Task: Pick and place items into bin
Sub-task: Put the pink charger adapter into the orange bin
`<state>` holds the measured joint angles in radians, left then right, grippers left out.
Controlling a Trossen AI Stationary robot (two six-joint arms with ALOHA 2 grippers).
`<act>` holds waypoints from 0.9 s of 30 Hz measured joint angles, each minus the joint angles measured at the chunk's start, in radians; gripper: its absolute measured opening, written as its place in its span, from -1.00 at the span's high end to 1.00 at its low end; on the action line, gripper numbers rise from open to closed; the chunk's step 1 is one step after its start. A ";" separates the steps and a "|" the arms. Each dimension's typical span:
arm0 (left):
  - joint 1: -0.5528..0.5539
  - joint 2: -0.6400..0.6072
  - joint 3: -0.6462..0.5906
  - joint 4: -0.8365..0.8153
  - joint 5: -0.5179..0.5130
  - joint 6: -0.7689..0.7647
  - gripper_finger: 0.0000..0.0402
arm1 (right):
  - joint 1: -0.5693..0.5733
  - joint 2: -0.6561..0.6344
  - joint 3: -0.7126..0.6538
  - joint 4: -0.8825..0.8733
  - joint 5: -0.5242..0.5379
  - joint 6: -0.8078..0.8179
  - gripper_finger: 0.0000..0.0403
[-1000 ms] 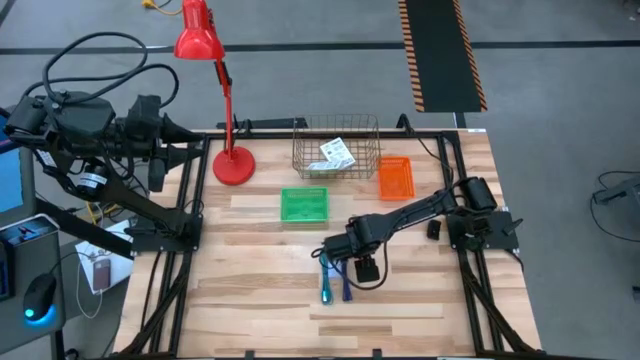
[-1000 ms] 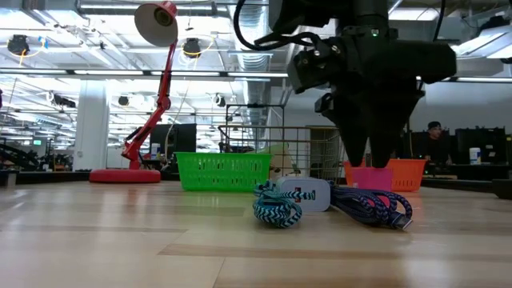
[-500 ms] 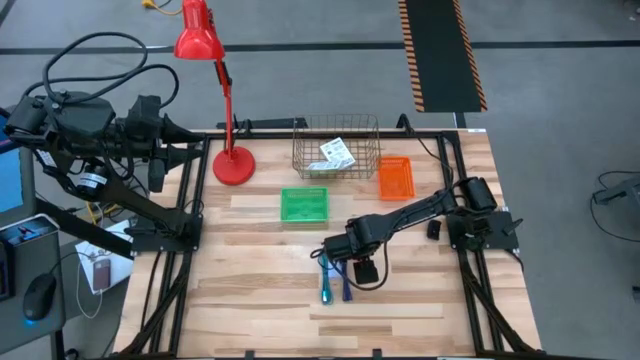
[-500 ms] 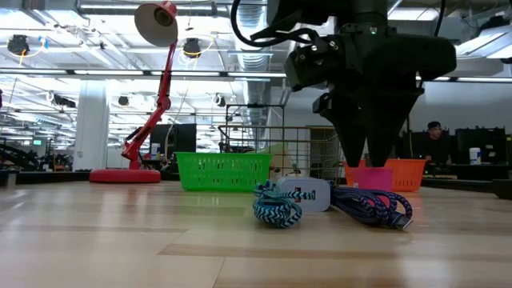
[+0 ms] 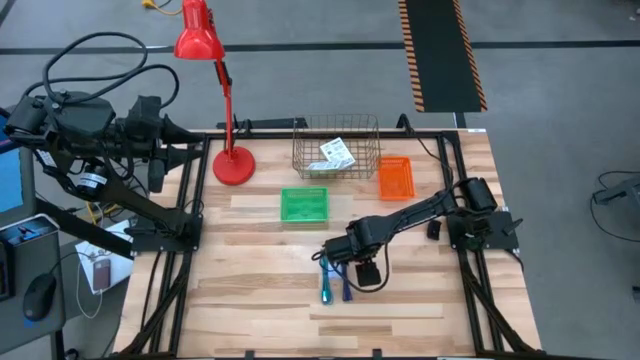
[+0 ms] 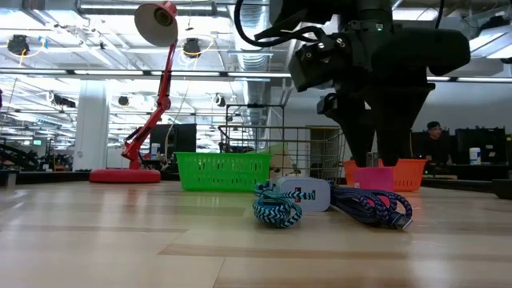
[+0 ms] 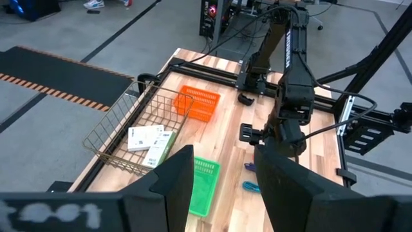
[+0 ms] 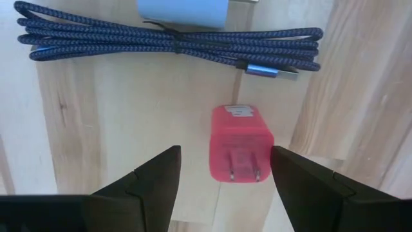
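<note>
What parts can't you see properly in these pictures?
- High view: the pink charger block and blue-grey charger block are hidden under the right gripper.
- Right wrist view: the blue-grey charger block is cut off by the picture's edge.
- All views: printing on the white packets in the wire basket is too small to read.
- Low view: the right arm's open jaws partly cover the orange bin.
</note>
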<state>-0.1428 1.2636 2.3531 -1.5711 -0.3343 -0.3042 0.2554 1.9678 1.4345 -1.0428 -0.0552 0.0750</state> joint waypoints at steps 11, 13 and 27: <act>0.000 0.000 0.000 0.000 0.013 0.000 0.25 | -0.017 0.000 -0.001 0.027 0.002 -0.025 -0.17; 0.000 0.000 0.000 0.000 0.013 0.000 0.25 | -0.017 0.000 -0.019 0.049 0.003 -0.030 -0.17; 0.000 0.000 0.000 0.000 0.012 -0.006 0.25 | -0.011 0.001 -0.166 0.164 0.004 0.002 -0.17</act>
<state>-0.1425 1.2633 2.3528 -1.5711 -0.3222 -0.3100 0.2443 1.9690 1.2682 -0.8787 -0.0513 0.0770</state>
